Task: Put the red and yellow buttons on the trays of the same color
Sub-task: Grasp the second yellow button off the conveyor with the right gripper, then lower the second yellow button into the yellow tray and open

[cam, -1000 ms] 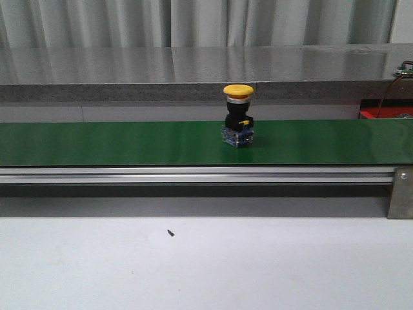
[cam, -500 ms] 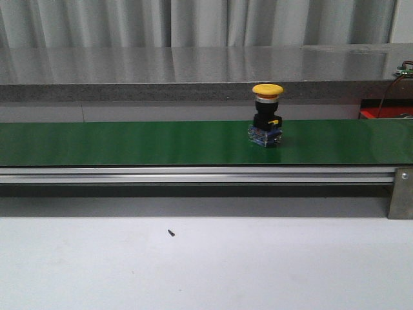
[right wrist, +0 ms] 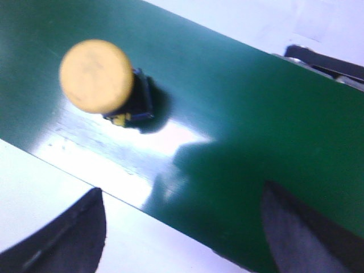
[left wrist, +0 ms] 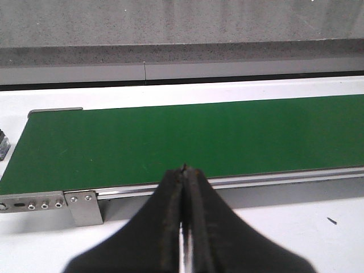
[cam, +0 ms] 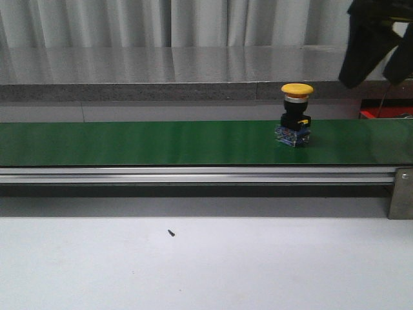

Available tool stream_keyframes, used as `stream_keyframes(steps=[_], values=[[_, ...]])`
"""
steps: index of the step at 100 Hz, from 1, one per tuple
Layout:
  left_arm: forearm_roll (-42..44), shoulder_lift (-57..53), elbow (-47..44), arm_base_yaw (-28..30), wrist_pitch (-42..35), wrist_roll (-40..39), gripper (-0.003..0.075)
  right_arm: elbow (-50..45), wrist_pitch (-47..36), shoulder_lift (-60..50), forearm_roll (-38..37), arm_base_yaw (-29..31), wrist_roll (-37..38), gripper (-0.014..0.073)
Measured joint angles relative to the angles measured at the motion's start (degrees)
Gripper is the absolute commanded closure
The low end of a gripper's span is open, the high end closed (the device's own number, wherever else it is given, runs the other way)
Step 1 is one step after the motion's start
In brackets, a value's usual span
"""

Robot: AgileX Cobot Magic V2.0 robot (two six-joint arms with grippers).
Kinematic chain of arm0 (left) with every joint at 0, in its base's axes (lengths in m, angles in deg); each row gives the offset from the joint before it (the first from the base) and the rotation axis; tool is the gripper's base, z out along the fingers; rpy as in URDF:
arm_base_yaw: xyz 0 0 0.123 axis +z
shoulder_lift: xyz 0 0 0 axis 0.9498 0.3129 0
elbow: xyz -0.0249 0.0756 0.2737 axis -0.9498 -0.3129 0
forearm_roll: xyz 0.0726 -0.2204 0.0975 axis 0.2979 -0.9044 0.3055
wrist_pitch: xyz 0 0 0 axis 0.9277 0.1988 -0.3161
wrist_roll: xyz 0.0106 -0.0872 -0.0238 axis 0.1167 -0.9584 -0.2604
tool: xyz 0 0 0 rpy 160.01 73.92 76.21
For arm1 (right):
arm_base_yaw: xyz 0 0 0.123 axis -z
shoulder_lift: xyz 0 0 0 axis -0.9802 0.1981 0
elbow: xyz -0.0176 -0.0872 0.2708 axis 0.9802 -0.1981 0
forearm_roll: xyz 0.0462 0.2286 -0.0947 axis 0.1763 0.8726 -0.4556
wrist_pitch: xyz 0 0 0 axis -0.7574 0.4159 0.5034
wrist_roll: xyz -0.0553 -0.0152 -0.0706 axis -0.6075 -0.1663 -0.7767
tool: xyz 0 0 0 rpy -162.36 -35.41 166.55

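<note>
The yellow mushroom-cap push button point(cam: 296, 115) is being carried toward 3 o'clock along the green conveyor belt point(cam: 129, 143), now approx. under the right hand point(cam: 374, 45), fingers spread w/ nothing held; pickup is being prepared. Left hand point(left wrist: 185, 227) is being kept closed, empty.

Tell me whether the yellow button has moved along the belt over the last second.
Yes. The yellow button has travelled rightward along the green belt, toward the metal bracket at its right end.

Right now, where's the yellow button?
Front view: the yellow button stands upright on the green belt, right of centre, with the right gripper above it to the right.
</note>
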Motion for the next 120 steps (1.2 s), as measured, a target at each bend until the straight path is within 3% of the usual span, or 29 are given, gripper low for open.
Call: stream_keyframes(steps=[32, 38, 54, 88, 106, 120], values=[[0.00, 0.00, 0.00, 0.00, 0.00, 0.00, 0.0739, 7.95, 1.55, 9.81, 0.08, -3.66, 0.00, 0.0042], [0.00, 0.00, 0.00, 0.00, 0.00, 0.00, 0.0740, 9.28, 1.68, 11.72, -0.20, -3.66, 0.00, 0.0107], [0.00, 0.00, 0.00, 0.00, 0.00, 0.00, 0.0740, 10.80, 3.60, 14.59, -2.45, -3.66, 0.31, 0.0398], [0.00, 0.00, 0.00, 0.00, 0.00, 0.00, 0.0739, 11.17, 7.50, 11.76, -3.83, 0.69, 0.91, 0.0398], [0.00, 0.00, 0.00, 0.00, 0.00, 0.00, 0.0740, 9.94, 12.06, 4.11, -3.72, 8.30, 0.96, 0.0398], [0.00, 0.00, 0.00, 0.00, 0.00, 0.00, 0.0739, 3.28, 13.22, -2.84, -2.49, 15.88, 1.75, 0.0398]])
